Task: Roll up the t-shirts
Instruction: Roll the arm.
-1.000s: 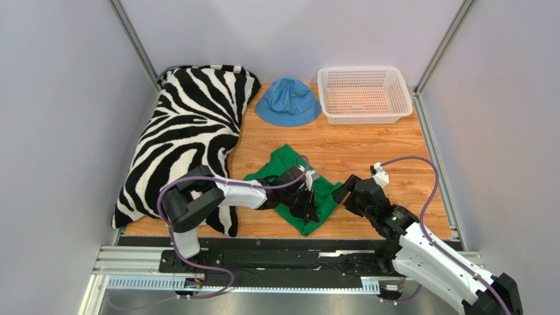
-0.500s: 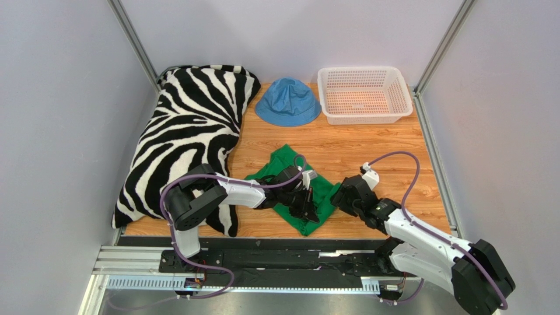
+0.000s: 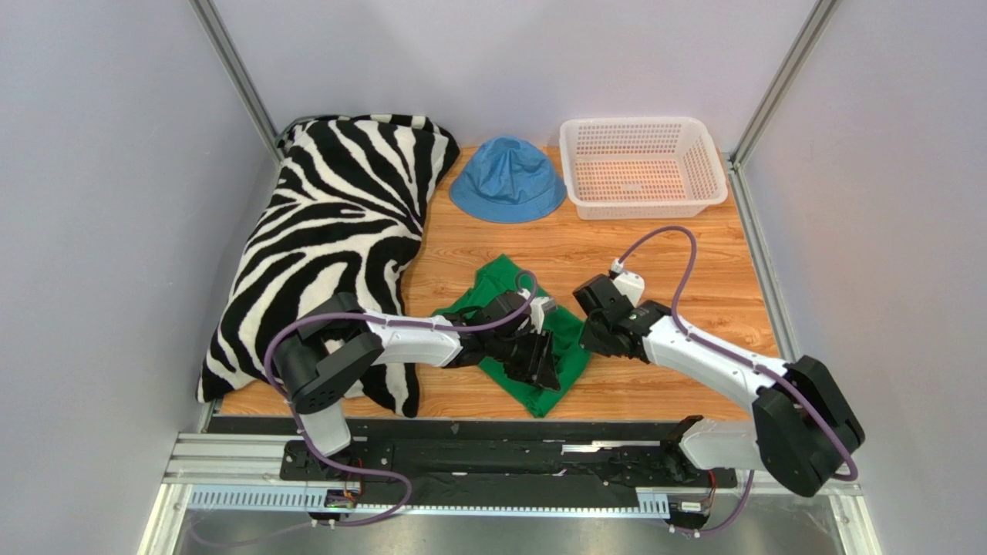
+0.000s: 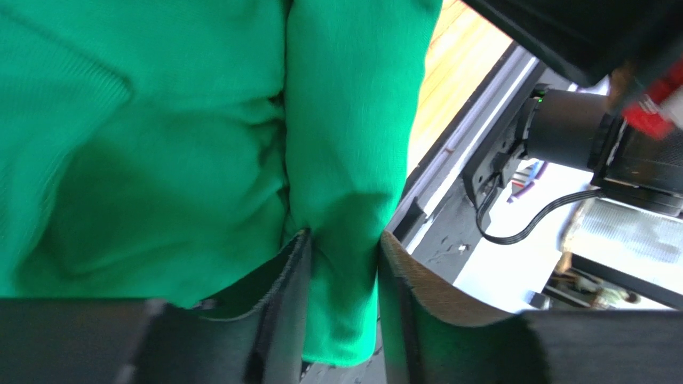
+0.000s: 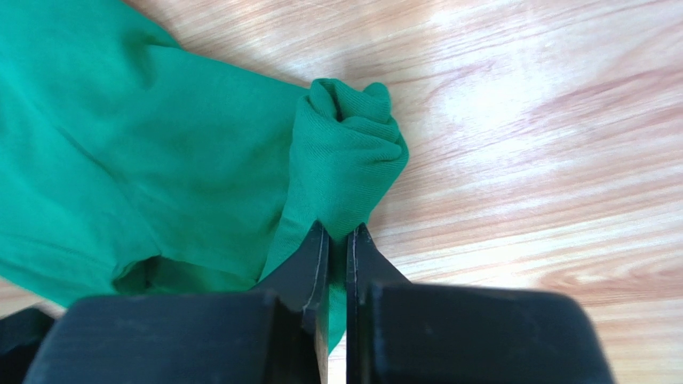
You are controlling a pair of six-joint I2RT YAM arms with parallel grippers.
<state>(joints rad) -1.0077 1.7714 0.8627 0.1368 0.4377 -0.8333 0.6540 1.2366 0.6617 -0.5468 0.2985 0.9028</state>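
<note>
The green t-shirt (image 3: 501, 291) lies crumpled on the wooden table, near the front and middle. My left gripper (image 3: 545, 363) is low over its near right part. In the left wrist view the left gripper (image 4: 343, 240) stands open, and a thick fold of the t-shirt (image 4: 160, 120) fills the gap between the parted fingers. My right gripper (image 3: 587, 335) is at the shirt's right edge. The right wrist view shows the right gripper (image 5: 337, 230) shut on a bunched corner of the t-shirt (image 5: 345, 152), which rests on the wood.
A large zebra-striped pillow (image 3: 336, 231) fills the left side, close to the left arm. A blue bucket hat (image 3: 506, 179) and a white plastic basket (image 3: 641, 168) stand at the back. The table's front edge and metal rail (image 3: 463, 457) run just in front of the shirt.
My right arm swung forward and left to the shirt's right edge, and its jaws closed on the cloth. My left gripper's jaws parted on the fold; the left arm barely moved.
</note>
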